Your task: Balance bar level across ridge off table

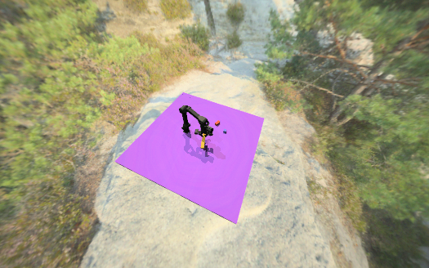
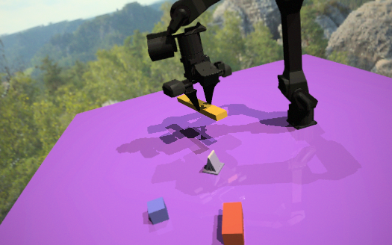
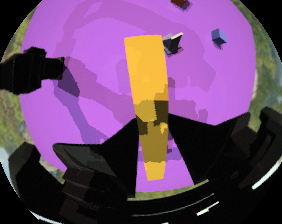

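From my station I count one arm [image 2: 291,45], one gripper [image 2: 201,100], one bar [image 2: 213,111], one ridge [image 2: 213,163] and two loose blocks. The gripper is clamped on the bar, its two dark pointed fingers [image 2: 193,98] pinching the long sides near mid-length. The bar is a flat yellow-orange slab with square ends, held in the air above the purple surface [image 2: 90,179], its shadow lying on the surface below it. The wrist camera shows the bar [image 3: 148,96] running straight out from between the fingers. The ridge is a small pale wedge, triangular in section with a sharp top edge, standing on a thin base, apart from the bar. Nearer the exterior camera sit a blue cube [image 2: 157,210] and an orange-red rectangular block [image 2: 233,222], both matte and plain-faced.
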`<act>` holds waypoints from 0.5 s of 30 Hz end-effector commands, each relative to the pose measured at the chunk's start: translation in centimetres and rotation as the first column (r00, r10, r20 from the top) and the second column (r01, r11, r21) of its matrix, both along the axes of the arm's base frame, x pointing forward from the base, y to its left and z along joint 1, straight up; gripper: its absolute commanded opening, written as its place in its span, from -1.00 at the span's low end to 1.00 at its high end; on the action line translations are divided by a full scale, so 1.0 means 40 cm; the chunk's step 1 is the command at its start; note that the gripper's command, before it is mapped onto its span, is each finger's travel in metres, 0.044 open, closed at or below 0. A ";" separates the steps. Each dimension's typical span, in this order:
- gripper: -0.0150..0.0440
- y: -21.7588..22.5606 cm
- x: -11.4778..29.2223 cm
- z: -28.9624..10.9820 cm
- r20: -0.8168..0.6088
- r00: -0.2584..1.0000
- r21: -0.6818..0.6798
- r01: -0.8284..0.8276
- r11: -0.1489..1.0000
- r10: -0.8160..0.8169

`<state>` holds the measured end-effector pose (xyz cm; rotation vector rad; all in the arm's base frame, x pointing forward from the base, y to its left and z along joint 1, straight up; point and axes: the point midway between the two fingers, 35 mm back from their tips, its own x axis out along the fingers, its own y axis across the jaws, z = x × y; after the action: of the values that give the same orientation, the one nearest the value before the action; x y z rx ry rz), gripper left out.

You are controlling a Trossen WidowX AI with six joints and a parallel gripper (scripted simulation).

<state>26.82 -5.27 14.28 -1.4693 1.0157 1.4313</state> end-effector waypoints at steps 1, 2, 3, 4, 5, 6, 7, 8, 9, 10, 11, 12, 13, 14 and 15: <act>-0.49 0.035 0.019 0.005 0.005 0.999 -0.004 -0.048 0.999 0.048; -0.49 0.044 0.022 0.006 0.005 0.998 -0.004 -0.060 0.998 0.060; -0.49 0.053 0.025 0.006 0.005 0.997 -0.004 -0.072 0.997 0.072; -0.49 0.061 0.027 0.006 0.005 0.996 -0.004 -0.083 0.997 0.083; -0.49 0.070 0.030 0.006 0.005 0.995 -0.004 -0.095 0.995 0.095; -0.49 0.079 0.032 0.006 0.005 0.994 -0.004 -0.107 0.994 0.107; -0.49 0.088 0.035 0.006 0.005 0.993 -0.004 -0.119 0.993 0.119; -0.49 0.097 0.037 0.006 0.005 0.991 -0.004 -0.131 0.991 0.131; -0.49 0.106 0.039 0.006 0.005 0.990 -0.004 -0.143 0.990 0.143; -0.49 0.115 0.041 0.006 0.005 0.988 -0.004 -0.155 0.988 0.155; -0.49 0.125 0.042 0.006 0.005 0.986 -0.004 -0.167 0.986 0.167; -0.49 0.134 0.044 0.006 0.005 0.984 -0.004 -0.180 0.984 0.180; -0.49 0.143 0.045 0.007 0.005 0.981 -0.004 -0.192 0.981 0.192; -0.49 0.153 0.047 0.007 0.005 0.979 -0.004 -0.204 0.979 0.204; -0.49 0.162 0.048 0.007 0.006 0.976 -0.004 -0.216 0.976 0.216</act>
<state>28.35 -0.04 14.35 -1.5940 0.9007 1.5564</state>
